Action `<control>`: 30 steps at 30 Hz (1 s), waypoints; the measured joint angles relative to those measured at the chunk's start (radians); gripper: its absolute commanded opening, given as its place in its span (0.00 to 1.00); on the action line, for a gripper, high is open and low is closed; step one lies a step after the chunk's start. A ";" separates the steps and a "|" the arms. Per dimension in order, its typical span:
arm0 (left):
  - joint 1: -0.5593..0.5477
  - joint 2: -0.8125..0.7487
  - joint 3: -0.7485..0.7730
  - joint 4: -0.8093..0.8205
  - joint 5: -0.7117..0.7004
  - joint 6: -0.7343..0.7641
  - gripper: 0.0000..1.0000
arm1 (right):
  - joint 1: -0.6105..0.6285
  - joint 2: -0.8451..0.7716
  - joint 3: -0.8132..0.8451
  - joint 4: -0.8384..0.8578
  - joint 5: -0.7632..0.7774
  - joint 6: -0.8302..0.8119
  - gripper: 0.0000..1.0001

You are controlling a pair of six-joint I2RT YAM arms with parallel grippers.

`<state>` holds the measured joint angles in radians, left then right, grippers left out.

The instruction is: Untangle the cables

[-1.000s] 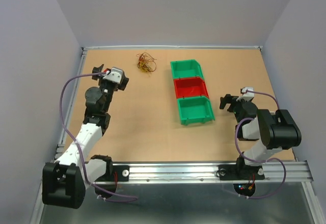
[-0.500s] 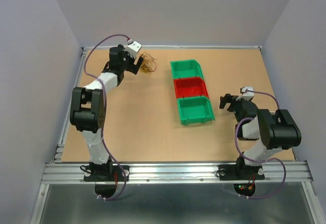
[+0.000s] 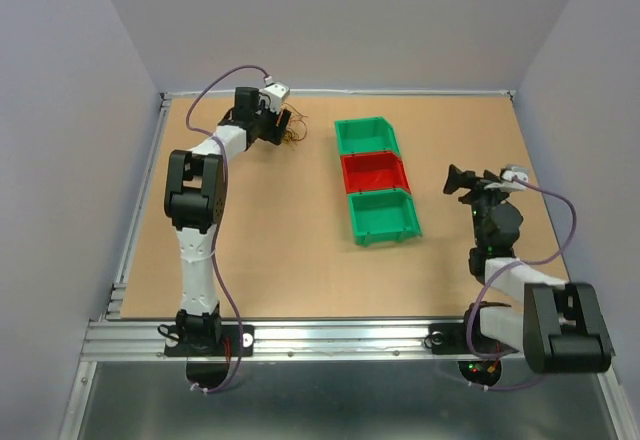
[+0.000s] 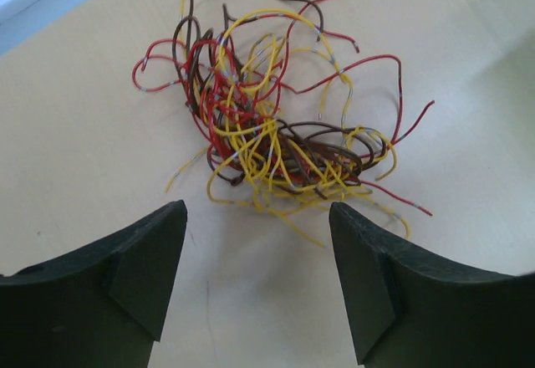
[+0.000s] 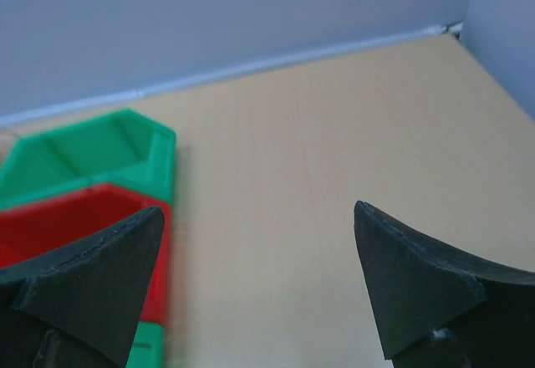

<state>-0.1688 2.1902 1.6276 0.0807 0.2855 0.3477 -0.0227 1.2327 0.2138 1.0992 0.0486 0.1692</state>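
Observation:
The cables (image 4: pixel 267 134) lie on the table as one tangled clump of thin red, yellow and brown wires; in the top view the cables (image 3: pixel 292 132) sit near the far edge, left of the bins. My left gripper (image 4: pixel 257 217) is open just short of the clump, with bare table between its fingers. In the top view the left gripper (image 3: pixel 277 125) is right beside the wires. My right gripper (image 5: pixel 259 217) is open over bare table, right of the bins. From above, the right gripper (image 3: pixel 458 182) hangs far from the wires, holding nothing.
A row of three small bins stands mid-table: a green bin (image 3: pixel 366 135) at the back, a red bin (image 3: pixel 372 172) in the middle, a green bin (image 3: pixel 383 215) in front. Walls close the table's left, back and right sides. An aluminium rail (image 3: pixel 350 337) runs along the near edge.
The left arm has swung out and reached to the far edge, ending right at the wire clump, its jaws a little narrower. The right arm has turned, its gripper now pointing level toward the back wall.

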 measured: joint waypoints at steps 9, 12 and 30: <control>-0.039 0.087 0.152 -0.113 -0.005 -0.013 0.60 | 0.005 -0.521 -0.126 -0.030 0.110 0.344 1.00; -0.039 0.142 0.249 -0.154 -0.011 -0.012 0.44 | 0.005 -0.573 -0.091 -0.126 0.101 0.381 1.00; -0.088 -0.130 -0.103 -0.164 -0.012 0.035 0.00 | 0.005 -0.190 0.502 -0.527 -0.233 0.392 0.96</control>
<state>-0.2569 2.0598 1.5242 -0.0837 0.2733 0.3832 -0.0181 1.0431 0.7162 0.5724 -0.1848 0.5610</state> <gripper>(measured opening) 0.026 0.968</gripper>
